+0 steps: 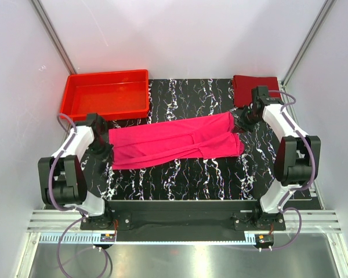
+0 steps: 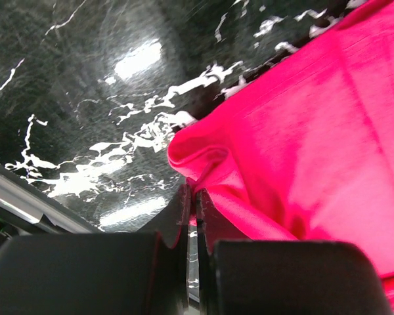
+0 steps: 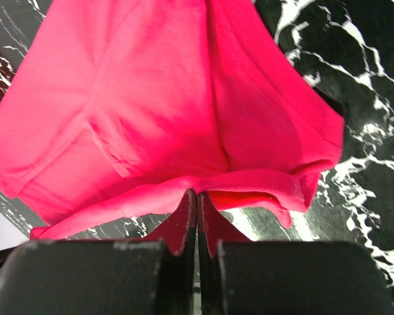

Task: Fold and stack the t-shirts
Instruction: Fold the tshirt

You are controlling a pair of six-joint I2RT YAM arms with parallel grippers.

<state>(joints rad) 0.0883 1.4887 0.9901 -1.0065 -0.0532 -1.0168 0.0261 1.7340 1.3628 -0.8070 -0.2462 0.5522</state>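
While the pink t-shirt point(image 1: 174, 143) lies stretched across the surface point(image 1: 180, 179), the left gripper point(image 1: 107, 149) pinches its left end, the right gripper point(image 1: 242, 124) its right end — the maroon t-shirt point(image 1: 252, 88) sits far right.

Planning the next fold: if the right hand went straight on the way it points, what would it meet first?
The magenta t-shirt: the right hand is shut on its edge, and more of that cloth fills the line ahead. The marbled table probably lies just behind it; depth is unclear.
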